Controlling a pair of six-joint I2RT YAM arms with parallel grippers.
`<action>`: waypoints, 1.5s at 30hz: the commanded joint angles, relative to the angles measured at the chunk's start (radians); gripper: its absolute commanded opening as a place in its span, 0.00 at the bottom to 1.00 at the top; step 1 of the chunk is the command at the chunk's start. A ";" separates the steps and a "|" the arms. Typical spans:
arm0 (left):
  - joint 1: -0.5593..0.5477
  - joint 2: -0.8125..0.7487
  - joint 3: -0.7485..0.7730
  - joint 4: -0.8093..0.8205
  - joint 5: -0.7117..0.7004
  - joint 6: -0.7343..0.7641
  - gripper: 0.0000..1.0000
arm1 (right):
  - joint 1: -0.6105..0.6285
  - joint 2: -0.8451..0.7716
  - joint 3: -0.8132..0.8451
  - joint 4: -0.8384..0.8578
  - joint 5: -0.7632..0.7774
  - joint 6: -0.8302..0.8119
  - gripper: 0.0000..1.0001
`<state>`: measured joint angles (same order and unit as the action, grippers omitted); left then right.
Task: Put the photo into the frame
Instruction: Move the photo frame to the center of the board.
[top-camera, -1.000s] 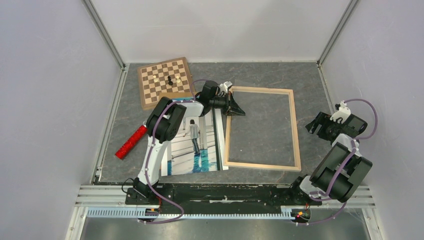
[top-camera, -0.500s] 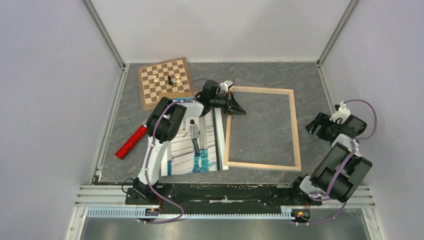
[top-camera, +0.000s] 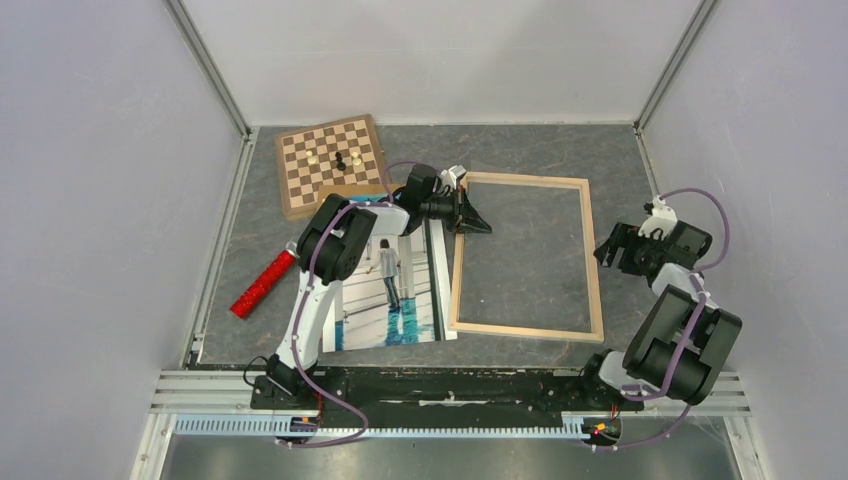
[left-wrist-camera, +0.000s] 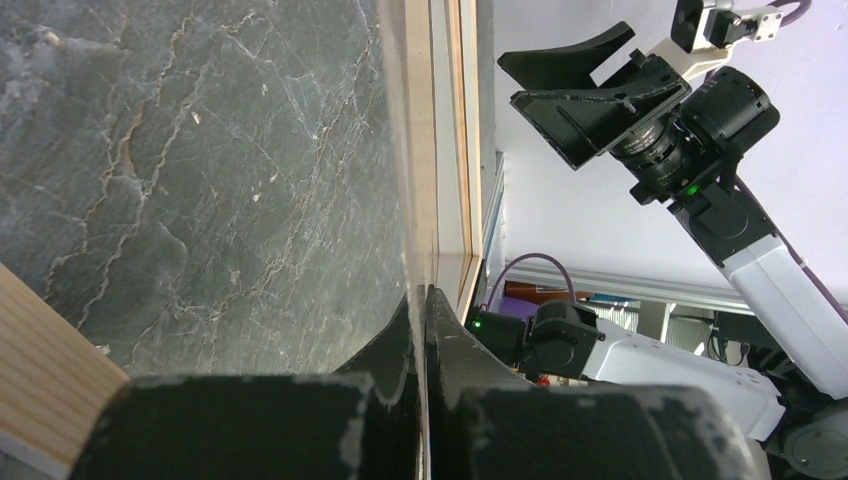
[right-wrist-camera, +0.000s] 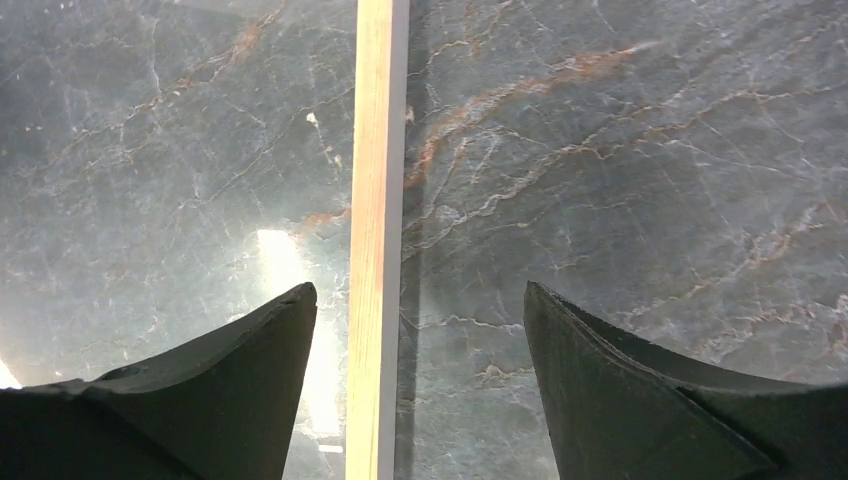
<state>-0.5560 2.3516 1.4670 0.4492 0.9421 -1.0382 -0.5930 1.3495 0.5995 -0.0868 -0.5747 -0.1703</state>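
The photo (top-camera: 392, 300) lies face up on the table, partly under my left arm, just left of the frame (top-camera: 523, 330). The frame lies flat with the grey table showing through it. My left gripper (top-camera: 476, 221) is at the frame's far left corner. In the left wrist view it (left-wrist-camera: 422, 300) is shut on a thin clear sheet (left-wrist-camera: 392, 150) seen edge-on, with the frame's bar (left-wrist-camera: 447, 120) beyond. My right gripper (top-camera: 610, 248) is open over the frame's right bar. In the right wrist view that bar (right-wrist-camera: 376, 200) runs between the open fingers (right-wrist-camera: 250, 350), nearer the left one.
A checkered chessboard (top-camera: 300, 190) with a few pieces stands at the far left. A red glittery cylinder (top-camera: 262, 284) lies at the left edge. Grey walls close in the table on three sides.
My right gripper has moved left, up to the frame's right bar. My left gripper has stayed at the frame's far left corner, still shut.
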 joint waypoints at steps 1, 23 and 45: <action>-0.009 0.004 0.038 0.017 -0.008 0.043 0.02 | 0.025 0.022 0.012 0.027 0.021 -0.039 0.79; -0.018 0.010 0.059 -0.172 -0.084 0.150 0.02 | 0.149 0.142 0.034 0.025 0.024 -0.066 0.78; -0.021 -0.030 0.049 -0.206 -0.113 0.225 0.02 | 0.160 0.121 0.025 0.024 0.032 -0.071 0.77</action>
<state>-0.5697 2.3634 1.4933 0.2573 0.8417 -0.8978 -0.4404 1.4750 0.6186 -0.0536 -0.5480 -0.2298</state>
